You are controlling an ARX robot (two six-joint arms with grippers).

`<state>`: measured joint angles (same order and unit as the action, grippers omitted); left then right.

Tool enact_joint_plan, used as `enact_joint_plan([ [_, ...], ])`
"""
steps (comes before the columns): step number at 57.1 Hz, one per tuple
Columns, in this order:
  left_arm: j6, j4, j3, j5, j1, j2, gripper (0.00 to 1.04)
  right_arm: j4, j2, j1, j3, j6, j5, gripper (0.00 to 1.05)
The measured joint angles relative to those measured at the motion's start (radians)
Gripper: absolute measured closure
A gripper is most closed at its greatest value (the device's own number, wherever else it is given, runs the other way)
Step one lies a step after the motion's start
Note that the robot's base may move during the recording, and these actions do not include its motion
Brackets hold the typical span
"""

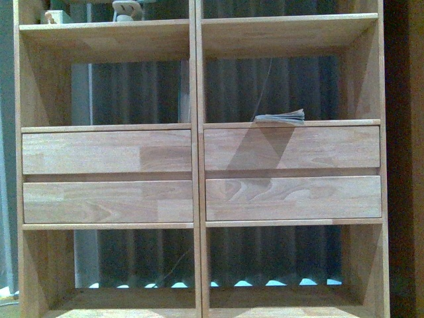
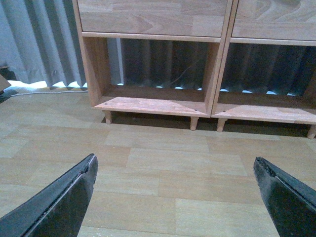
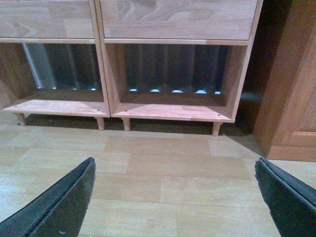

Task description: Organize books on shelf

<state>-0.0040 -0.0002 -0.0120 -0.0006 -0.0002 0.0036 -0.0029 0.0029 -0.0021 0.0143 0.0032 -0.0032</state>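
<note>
The work seems to me at a very early step, or between two steps: neither arm holds anything. The left claw (image 2: 174, 158) hangs low over the wooden-pattern floor (image 2: 163, 143) with its two dark, wedge-shaped fingers spread wide and nothing between them, and the right claw (image 3: 174, 160) is the same, spread and empty. The shelf (image 1: 196, 99) is of light brown jointed wood, with a visible grain, plain flat drawer fronts (image 1: 106, 152) without handles, open cubbies and short round legs; behind it hangs a grey pleated curtain (image 1: 132, 93). The book (image 1: 279, 118) lies flat in the right middle cubby, on the board just above the right drawers, near the front edge. It looks thin and soft, the pages a little fanned; I cannot tell if it is one book or two. I judge the next move asks an arm to rise up to that cubby and take the floppy paper gently.
</note>
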Motion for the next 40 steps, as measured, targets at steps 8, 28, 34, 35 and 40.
enact_joint_plan([
  [8, 0.0, 0.0, 0.0, 0.0, 0.0, 0.0, 0.07, 0.0, 0.0, 0.0, 0.0, 0.0, 0.0, 0.07],
  [28, 0.0, 0.0, 0.0, 0.0, 0.0, 0.0, 0.07, 0.0, 0.0, 0.0, 0.0, 0.0, 0.0, 0.07],
  [34, 0.0, 0.0, 0.0, 0.0, 0.0, 0.0, 0.07, 0.0, 0.0, 0.0, 0.0, 0.0, 0.0, 0.07],
  [35, 0.0, 0.0, 0.0, 0.0, 0.0, 0.0, 0.07, 0.0, 0.0, 0.0, 0.0, 0.0, 0.0, 0.07],
  [40, 0.0, 0.0, 0.0, 0.0, 0.0, 0.0, 0.07, 0.0, 0.0, 0.0, 0.0, 0.0, 0.0, 0.07],
])
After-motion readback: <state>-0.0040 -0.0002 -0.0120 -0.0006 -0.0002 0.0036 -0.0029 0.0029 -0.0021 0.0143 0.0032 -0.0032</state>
